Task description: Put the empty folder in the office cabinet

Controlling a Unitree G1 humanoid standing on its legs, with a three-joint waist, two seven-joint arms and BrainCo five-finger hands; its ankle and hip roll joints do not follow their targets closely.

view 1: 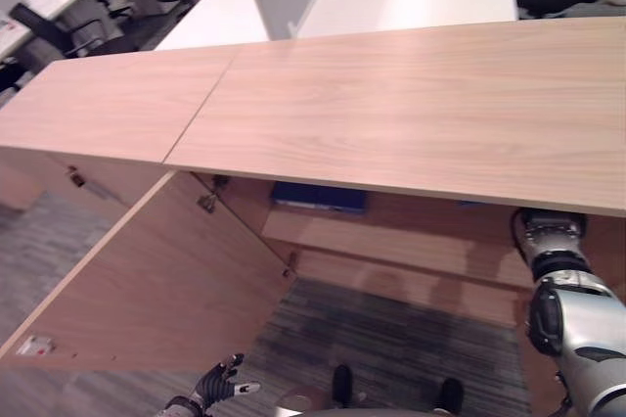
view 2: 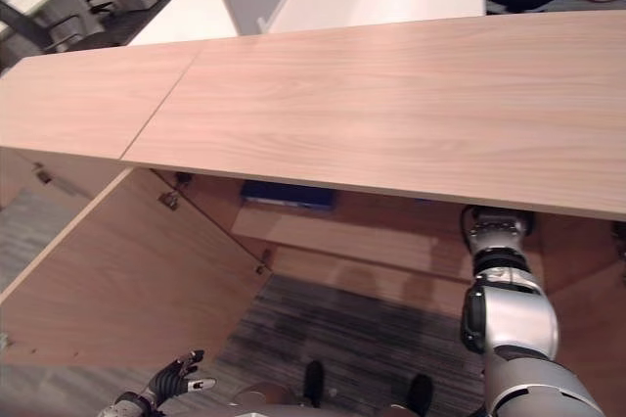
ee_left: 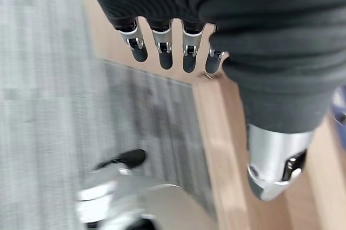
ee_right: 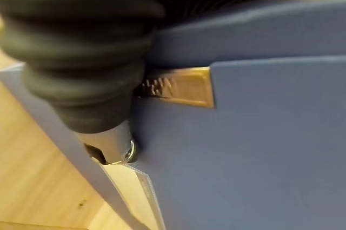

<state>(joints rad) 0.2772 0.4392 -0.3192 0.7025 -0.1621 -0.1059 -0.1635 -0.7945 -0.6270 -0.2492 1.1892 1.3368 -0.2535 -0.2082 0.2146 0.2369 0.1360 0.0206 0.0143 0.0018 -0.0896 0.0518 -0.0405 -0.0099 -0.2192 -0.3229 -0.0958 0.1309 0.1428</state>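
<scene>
risk: blue folder could catch on the shelf edge or slip from the grip while out of head-camera sight under the cabinet top; thumb contact looks slight. another blue folder already lying on the shelf, well apart to the left; could crowd placement. right robot hand reached in below the top, thumb pressed on the folder's face, grasping it. left robot hand low near the open cabinet door, fingers straight, released, holding nothing.

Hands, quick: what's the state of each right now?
Left hand: open, fingers straight, holding nothing.
Right hand: closed on the blue folder inside the cabinet, holding it.
</scene>
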